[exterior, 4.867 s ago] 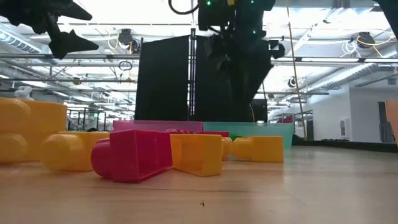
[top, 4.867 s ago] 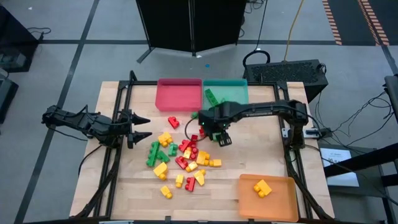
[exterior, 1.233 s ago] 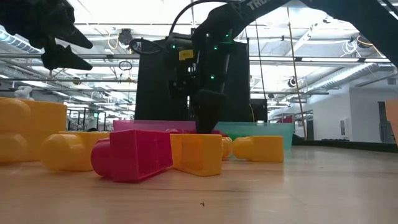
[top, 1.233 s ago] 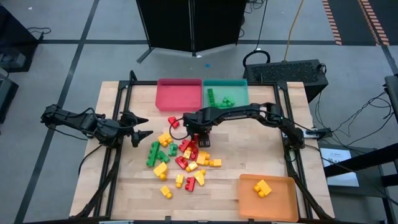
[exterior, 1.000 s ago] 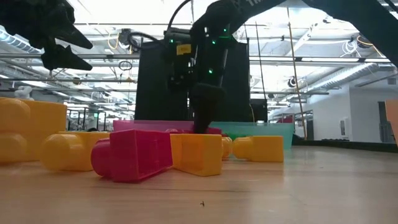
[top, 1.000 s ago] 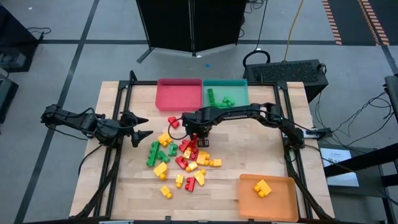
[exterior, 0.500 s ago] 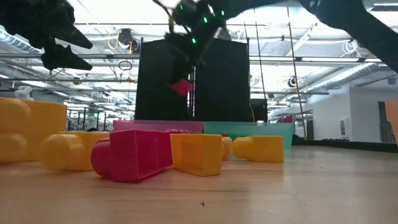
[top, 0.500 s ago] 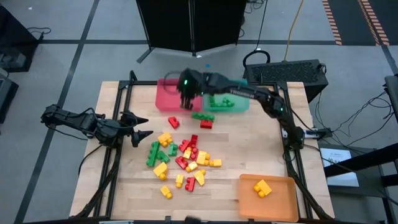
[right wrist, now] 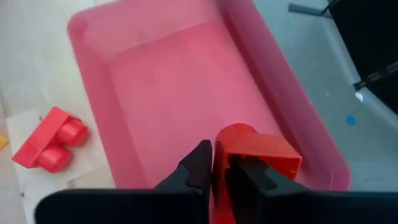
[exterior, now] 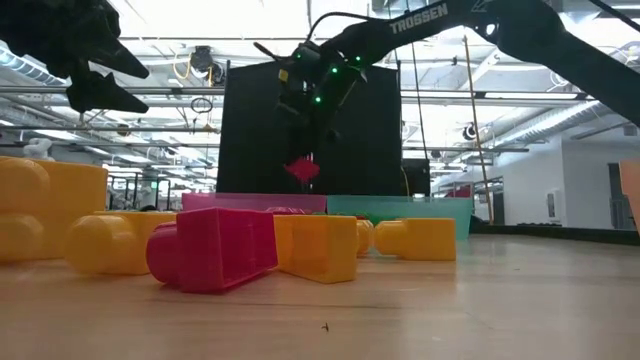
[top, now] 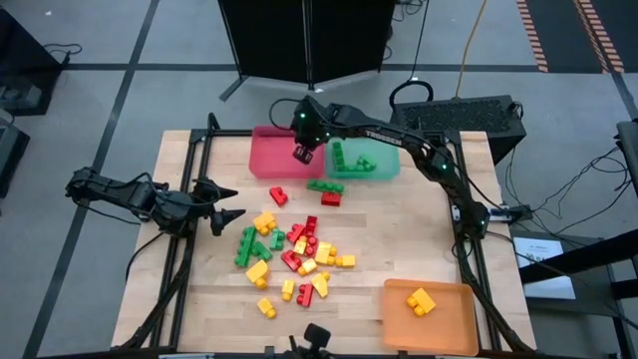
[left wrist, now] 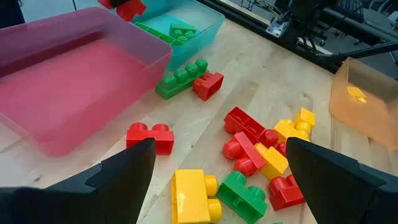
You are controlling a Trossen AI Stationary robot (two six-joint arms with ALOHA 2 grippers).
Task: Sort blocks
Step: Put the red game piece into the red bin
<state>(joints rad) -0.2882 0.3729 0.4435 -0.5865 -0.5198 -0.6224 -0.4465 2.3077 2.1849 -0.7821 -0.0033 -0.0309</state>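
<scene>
Red block (right wrist: 249,155) hangs upright, pinched in the right claw (top: 302,152) above red tray (top: 269,160).

Bright, even overhead light; soft shadows.
Low view: ceiling lights (exterior: 250,15) blown out w/ glare, near blocks (exterior: 212,248) soft, out of focus. Right wrist view: fingers (right wrist: 202,165) blurred. High view sharp; table (top: 419,229) evenly lit.

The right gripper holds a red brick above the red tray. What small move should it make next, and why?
Probably open the right gripper to drop the small red studded plastic brick. It hangs over the empty red rectangular plastic tray, inside its rim, so it should land in the matching tray. The left gripper waits open at the table's left.
</scene>
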